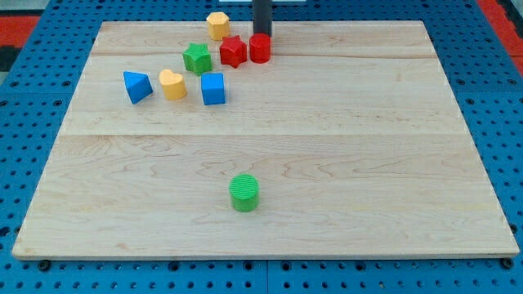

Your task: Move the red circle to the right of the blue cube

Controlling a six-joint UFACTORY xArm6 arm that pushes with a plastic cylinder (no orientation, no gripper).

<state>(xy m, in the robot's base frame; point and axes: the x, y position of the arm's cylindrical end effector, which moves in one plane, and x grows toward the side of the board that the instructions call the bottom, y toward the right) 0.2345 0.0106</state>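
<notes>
You see my tip (261,33) at the view's top, just behind the red circle (260,48) and seemingly touching it; it is a bare rod, gripping nothing. The circle sits beside the red star (233,51), up and right of the blue cube (213,88), on the board (327,163).

A straight, dark grey rod (261,18), smooth and unmarked.

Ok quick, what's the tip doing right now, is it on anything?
My tip: no gripper, holds nothing; it sits just behind the red circle, at the view's top, seemingly touching it. The blue cube lies lower left.
</notes>
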